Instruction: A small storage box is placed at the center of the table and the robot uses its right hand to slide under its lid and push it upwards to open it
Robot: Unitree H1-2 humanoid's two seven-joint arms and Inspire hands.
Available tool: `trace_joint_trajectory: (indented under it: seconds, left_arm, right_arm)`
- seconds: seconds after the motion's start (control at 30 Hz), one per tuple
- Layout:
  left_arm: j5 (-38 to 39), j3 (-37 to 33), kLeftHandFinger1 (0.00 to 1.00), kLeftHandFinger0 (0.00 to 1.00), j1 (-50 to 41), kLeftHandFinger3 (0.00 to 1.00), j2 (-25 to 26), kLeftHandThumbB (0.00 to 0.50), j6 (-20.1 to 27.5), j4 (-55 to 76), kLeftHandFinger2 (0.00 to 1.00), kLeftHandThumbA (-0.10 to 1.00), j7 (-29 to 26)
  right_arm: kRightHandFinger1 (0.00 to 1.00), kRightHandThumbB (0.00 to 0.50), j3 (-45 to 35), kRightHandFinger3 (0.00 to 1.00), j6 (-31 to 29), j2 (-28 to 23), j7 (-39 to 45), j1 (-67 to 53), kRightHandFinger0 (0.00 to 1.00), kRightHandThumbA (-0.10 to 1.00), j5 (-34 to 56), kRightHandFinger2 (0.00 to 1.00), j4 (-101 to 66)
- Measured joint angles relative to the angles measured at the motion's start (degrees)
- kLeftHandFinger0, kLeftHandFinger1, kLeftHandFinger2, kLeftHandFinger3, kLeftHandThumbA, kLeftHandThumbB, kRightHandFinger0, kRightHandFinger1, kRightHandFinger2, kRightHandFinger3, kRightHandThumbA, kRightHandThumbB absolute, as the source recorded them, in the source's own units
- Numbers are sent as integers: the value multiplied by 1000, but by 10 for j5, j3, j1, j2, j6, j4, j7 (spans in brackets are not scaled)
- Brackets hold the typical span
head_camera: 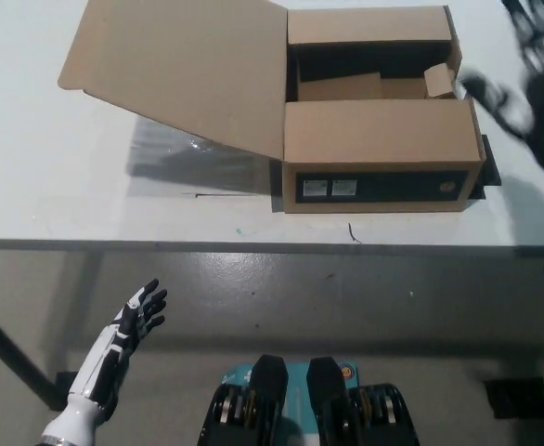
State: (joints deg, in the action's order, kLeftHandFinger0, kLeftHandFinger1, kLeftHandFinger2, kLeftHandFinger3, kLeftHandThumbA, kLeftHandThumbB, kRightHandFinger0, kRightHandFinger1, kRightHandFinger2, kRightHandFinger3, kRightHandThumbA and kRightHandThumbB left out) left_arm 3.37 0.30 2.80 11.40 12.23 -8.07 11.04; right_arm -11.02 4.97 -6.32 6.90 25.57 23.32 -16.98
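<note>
Standing open on the white bench (86,195), the cardboard storage box (379,153) has its lid (179,74) flung leftward. Right of the box, the black right robot hand (537,42) blurs, grip unclear. Below the bench edge, the white left robot hand (135,321) rests, fingers spread, empty.

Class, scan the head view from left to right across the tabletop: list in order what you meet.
Bare white table → opened cardboard lid folded out to the left → open storage box → blurred black right hand at the right edge. The white left hand rests below the table, lower left.
</note>
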Motion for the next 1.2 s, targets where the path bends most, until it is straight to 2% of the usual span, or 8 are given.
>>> trace_joint_trajectory:
  seconds: [0.27, 0.57, 0.67, 0.73, 0.8, 0.93, 1.07, 1.2]
  left_arm:
    - [1, 1, 1000, 1000, 1, 1000, 0, 280, 1, 1, 1000, 1000, 0]
    - [2, 1, 1000, 1000, 3, 1000, 0, 284, 1, 1, 1000, 1000, 0]
    - [3, 1, 1000, 1000, 5, 1000, 0, 281, 1, 2, 1000, 1000, 0]
    - [3, 1, 1000, 1000, 8, 1000, 0, 274, 0, 3, 1000, 1000, 0]
    - [3, 1, 1000, 1000, 11, 1000, 0, 289, 0, 3, 1000, 1000, 0]
    - [4, 1, 1000, 1000, 15, 1000, 1, 287, 0, 3, 1000, 1000, 0]
    - [4, 1, 1000, 1000, 17, 1000, 1, 284, 0, 3, 1000, 1000, 0]
    - [5, 1, 1000, 1000, 19, 1000, 1, 280, 0, 3, 1000, 1000, 1]
  right_arm:
    - [1000, 300, -9, 1000, -52, -36, 13, -210, 1000, 1000, -39, 1000, -106]
    - [1000, 209, 28, 1000, -137, -36, 18, -244, 1000, 1000, -103, 1000, 18]
    - [1000, 153, 42, 1000, -159, -35, 18, -244, 1000, 1000, -123, 1000, 72]
    - [1000, 155, 54, 1000, -179, -35, 19, -244, 1000, 1000, -140, 1000, 121]
    - [1000, 197, 60, 1000, -196, -35, 18, -244, 1000, 1000, -153, 1000, 156]
    - [1000, 156, 71, 1000, -215, -35, 16, -243, 1000, 1000, -177, 1000, 217]
    - [1000, 191, 76, 1000, -222, -35, 15, -242, 1000, 1000, -192, 1000, 239]
    - [1000, 168, 80, 1000, -226, -35, 15, -241, 1000, 1000, -201, 1000, 257]
